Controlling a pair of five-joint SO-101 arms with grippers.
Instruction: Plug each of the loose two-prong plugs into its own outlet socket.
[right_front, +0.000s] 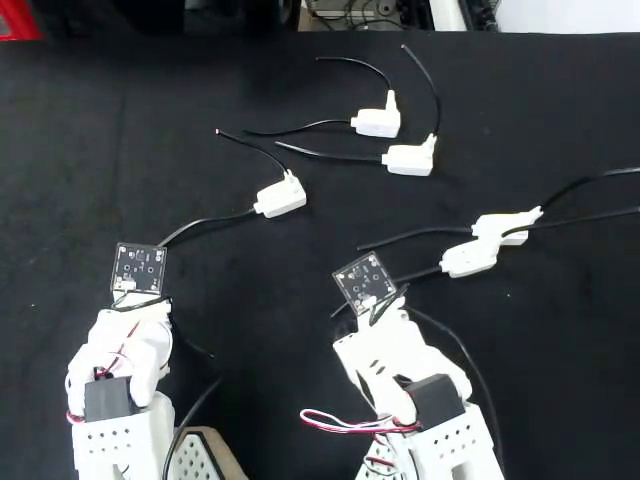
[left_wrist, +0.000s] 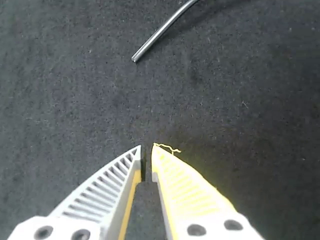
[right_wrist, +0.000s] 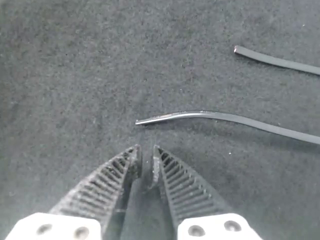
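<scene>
Several white plug and socket pieces on black cords lie on the black table (right_front: 90, 140). Two sit at the back centre (right_front: 378, 122) (right_front: 410, 158), one in the middle (right_front: 280, 195), and two close together at the right (right_front: 505, 225) (right_front: 470, 258). The left arm (right_front: 120, 370) and the right arm (right_front: 400, 370) stand at the near edge, both short of the pieces. My left gripper (left_wrist: 146, 149) is shut and holds nothing, with a bare cord end (left_wrist: 135, 57) ahead of it. My right gripper (right_wrist: 146, 152) is shut on nothing just behind a cord tip (right_wrist: 137, 121); a second cord end (right_wrist: 236, 49) lies farther off.
Loose black cords trail across the cloth between the pieces, some running off the right edge (right_front: 620, 175). Red and white wires (right_front: 335, 422) hang by the right arm's base. Bare cloth spreads over the far left.
</scene>
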